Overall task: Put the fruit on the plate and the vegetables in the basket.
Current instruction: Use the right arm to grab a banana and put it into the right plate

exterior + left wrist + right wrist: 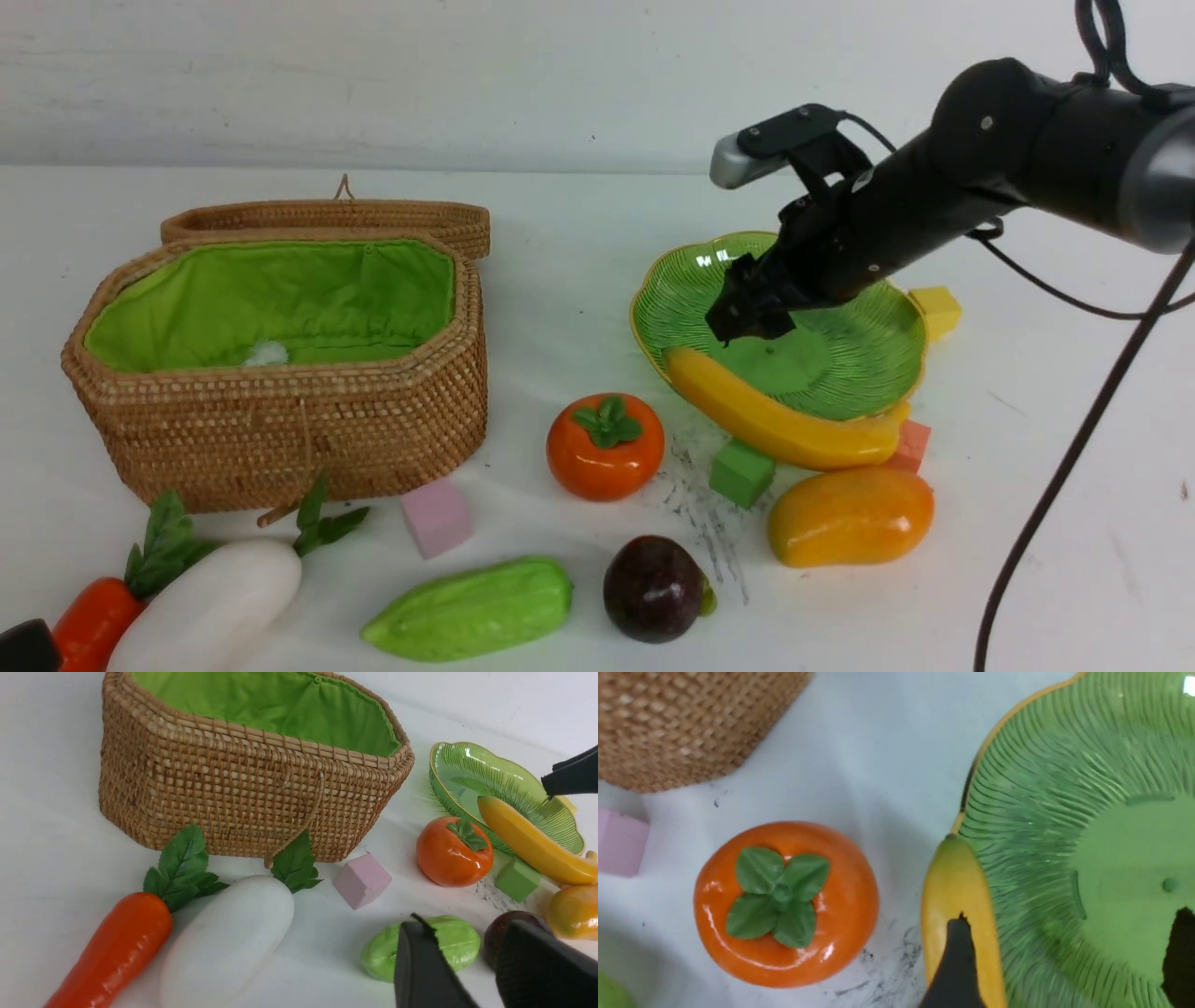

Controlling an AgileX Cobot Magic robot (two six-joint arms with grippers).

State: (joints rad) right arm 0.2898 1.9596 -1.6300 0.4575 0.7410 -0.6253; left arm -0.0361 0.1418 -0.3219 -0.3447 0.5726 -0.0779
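My right gripper (747, 313) hangs open over the green plate (840, 373), nothing between its fingers. The banana (775, 420) lies along the plate's near rim, under one fingertip (957, 966). On the table in front lie the persimmon (605, 446), mango (850, 518) and mangosteen (653, 588). The green gourd (471, 607), white radish (210, 607) and carrot (93, 621) lie near the front edge. The wicker basket (280, 411) stands open at the left. My left gripper (472, 952) is held up at the front left, part open and empty, with the gourd (448, 942) beyond it.
Foam cubes lie about: pink (436, 516) by the basket, green (742, 471) and salmon (910, 446) under the plate's near edge, yellow (935, 310) at the right of the plate. The basket lid (327, 219) lies back behind it. The right arm's cable (1055, 485) hangs at the right.
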